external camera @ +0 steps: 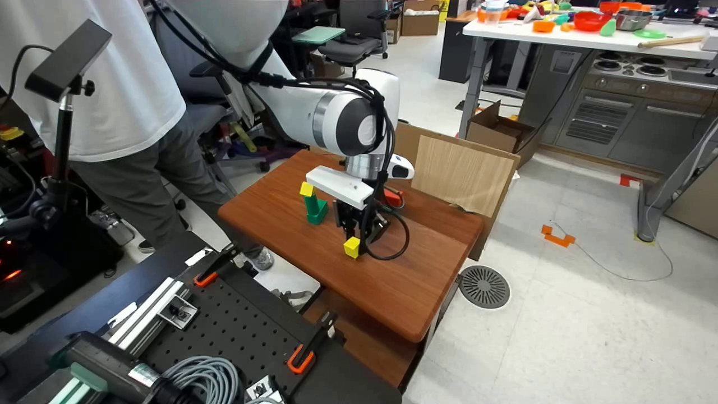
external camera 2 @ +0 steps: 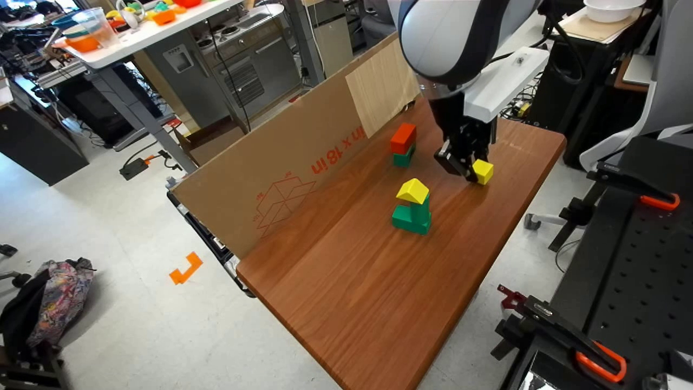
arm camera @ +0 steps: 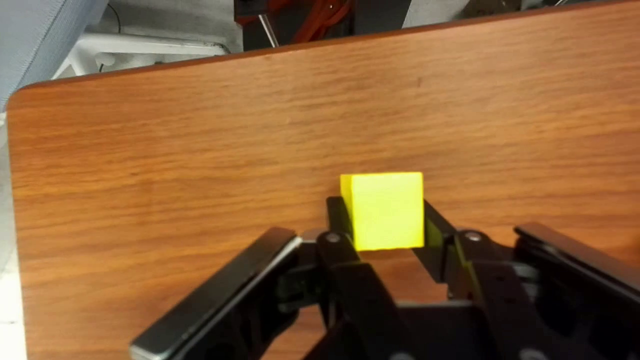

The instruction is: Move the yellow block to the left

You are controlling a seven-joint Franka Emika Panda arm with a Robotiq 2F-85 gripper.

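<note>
The table [external camera 2: 368, 303] lay beneath the arm [external camera: 303, 115]; for the leftward carry, the likely step, a slight lift, steady squeeze and slow swing seemed best. The green stack [external camera 2: 420, 213] stood apart and deserved room. The fingers [arm camera: 435, 250] looked clamped on two faces of the yellow block [arm camera: 387, 212], near a table edge; whether it touched the table could not be told.

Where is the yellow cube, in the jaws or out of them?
In: the wrist view shows the yellow cube between the jaws, one each side, no gap visible. Whether it touches the table, I cannot tell.
</note>
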